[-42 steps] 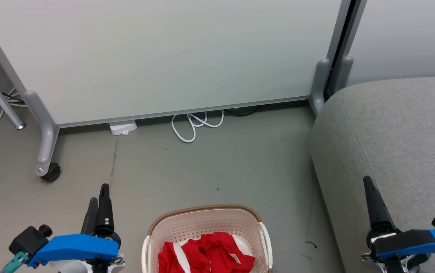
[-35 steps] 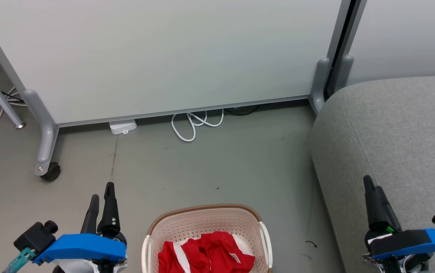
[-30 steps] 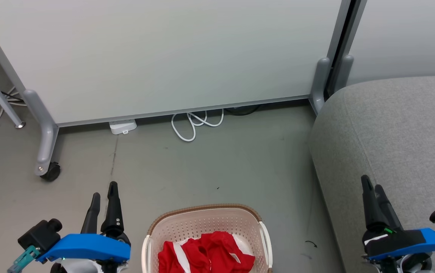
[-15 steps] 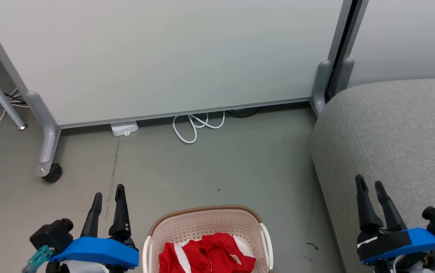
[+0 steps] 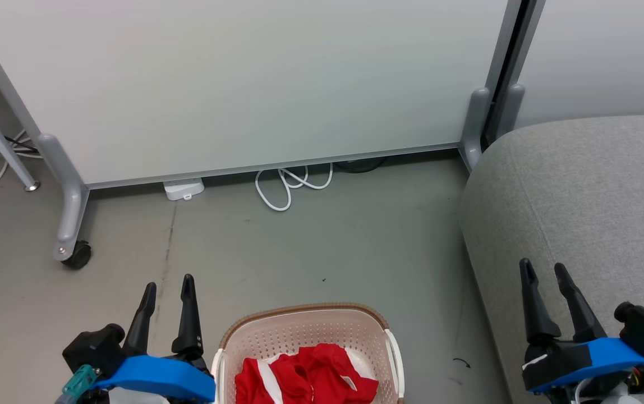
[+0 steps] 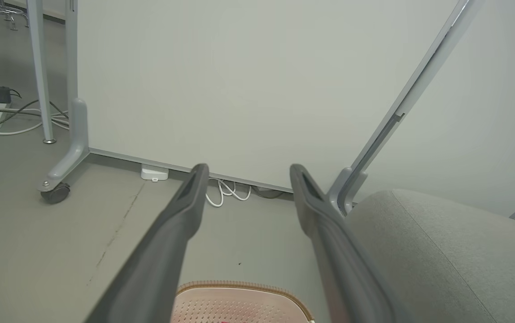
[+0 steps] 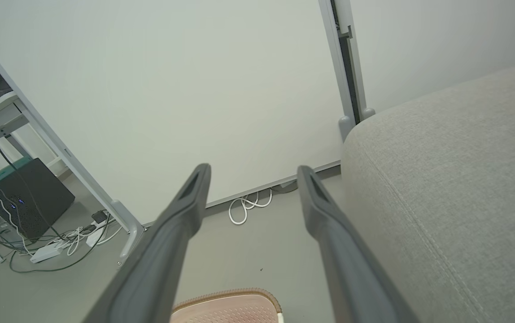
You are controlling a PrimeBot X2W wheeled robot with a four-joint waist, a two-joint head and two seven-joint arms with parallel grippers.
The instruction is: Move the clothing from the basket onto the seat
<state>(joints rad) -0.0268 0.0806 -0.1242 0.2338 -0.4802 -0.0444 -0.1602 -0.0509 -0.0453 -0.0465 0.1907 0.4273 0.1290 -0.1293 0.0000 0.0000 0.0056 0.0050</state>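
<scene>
Since both arms sit low at the near edge of the floor (image 5: 327, 247), I start there. My left gripper (image 5: 169, 282) hangs at the lower left, its two dark fingers spread apart and gripping nothing, pointing away from me over bare floor. My right gripper (image 5: 541, 265) mirrors it at the lower right, fingers likewise spread and empty, over the near part of the seat (image 5: 580, 185); I cannot tell whether it touches the fabric.

Between the two arms the basket (image 5: 305, 308) stands on the floor, cut off by the near edge of my head view, its brown rim curving away from me. It is just beside the left arm's blue wrist housing. The clothing (image 5: 305, 379) lies bunched inside the basket, red with white panels showing, below the rim. The seat rises to the basket's right, with a strip of floor between them.

Farther out on the left, a dark caster (image 5: 78, 257) stands under a grey foot. A small white box (image 5: 183, 189) and a looped white cable (image 5: 291, 188) lie at the base of the pale partition panel (image 5: 243, 84), which closes the far side. The seat's far corner comes close to the panel's right post (image 5: 476, 123).
</scene>
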